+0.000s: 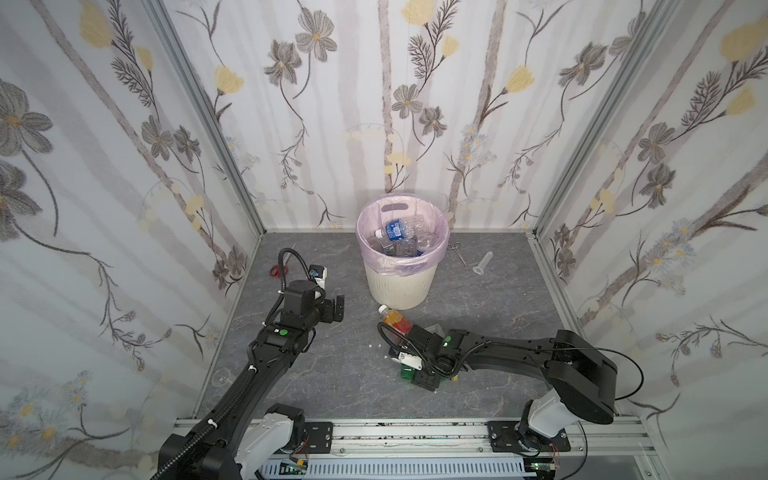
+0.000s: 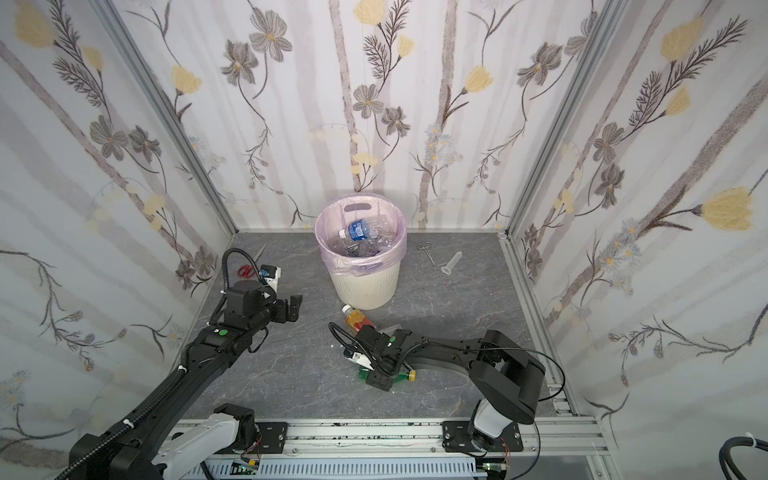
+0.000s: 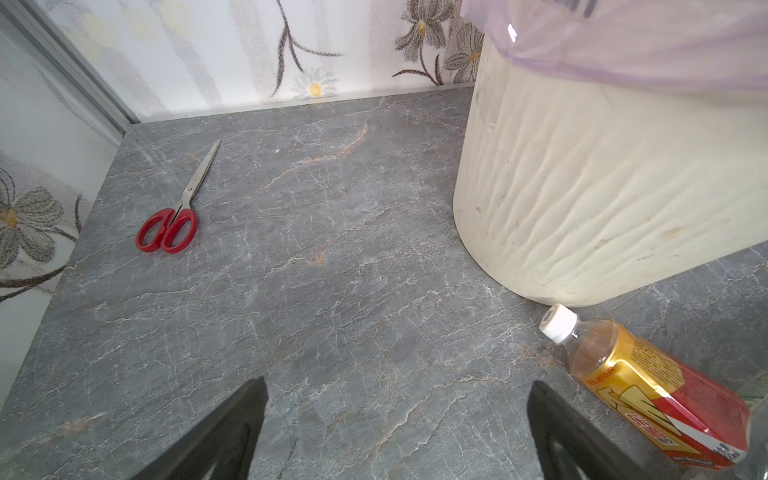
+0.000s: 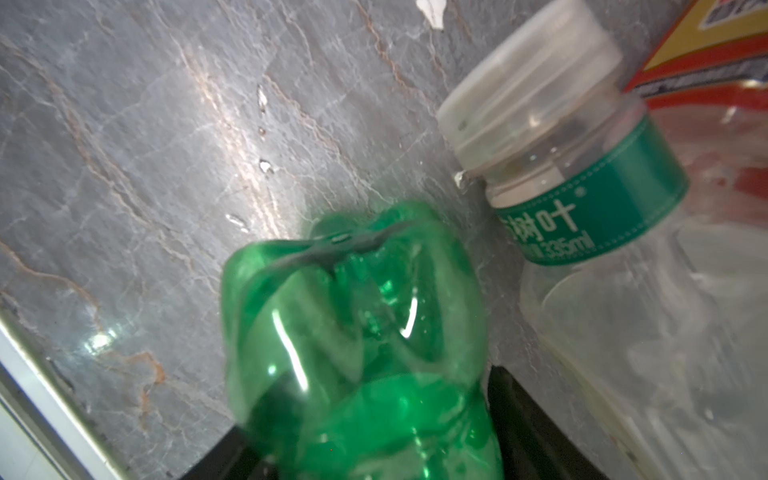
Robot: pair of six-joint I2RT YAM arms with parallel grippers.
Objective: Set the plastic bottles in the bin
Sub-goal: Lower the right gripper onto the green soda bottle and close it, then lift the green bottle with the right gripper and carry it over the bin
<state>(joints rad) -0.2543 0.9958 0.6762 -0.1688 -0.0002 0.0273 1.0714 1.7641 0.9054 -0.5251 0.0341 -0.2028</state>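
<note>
The bin (image 1: 399,286) (image 2: 365,286) (image 3: 602,187) stands at the back middle with a pink liner and several clear plastic bottles (image 1: 397,232) inside. An orange bottle (image 1: 397,320) (image 2: 359,320) (image 3: 648,386) lies just in front of it. My right gripper (image 1: 417,374) (image 4: 361,436) is low on the floor, shut on a green bottle (image 4: 353,332) (image 2: 401,376) lying there; the arm hides most of that bottle in both top views. A clear bottle with a green label (image 4: 623,291) lies beside it. My left gripper (image 1: 338,307) (image 3: 397,415) hovers open and empty, left of the orange bottle.
Red-handled scissors (image 1: 276,270) (image 3: 174,216) lie by the left wall. Metal forceps (image 1: 457,251) and a clear flared tube (image 1: 484,264) lie right of the bin. Flowered walls close in three sides.
</note>
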